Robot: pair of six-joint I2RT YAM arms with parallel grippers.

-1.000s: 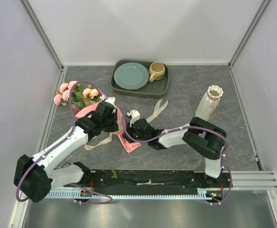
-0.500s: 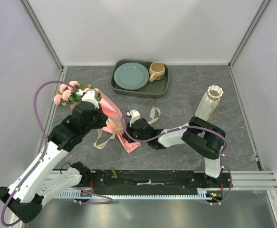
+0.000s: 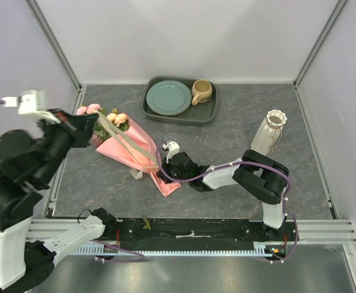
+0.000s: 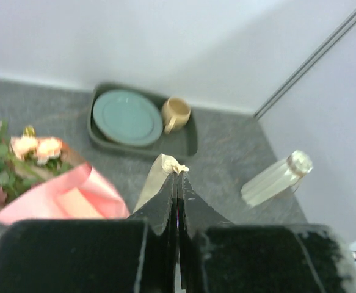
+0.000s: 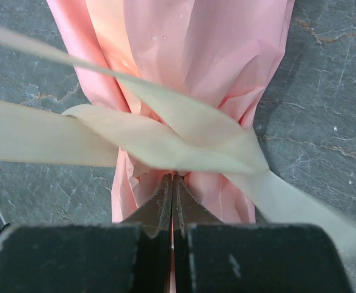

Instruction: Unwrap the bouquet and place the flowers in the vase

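At its knotted tail, right gripper (image 5: 172,180) pinches the bouquet (image 5: 190,55) — anchoring it — so left gripper (image 4: 178,176), pinching the ribbon (image 4: 155,180), can untie.

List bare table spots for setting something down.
Free: between tray and vase; the middle strip bordered by tray, bouquet and right arm; the near-left corner in front of the bouquet. Crowded: the bouquet's stem end, where the right tool pinches it and ribbon stretches to the left tool.
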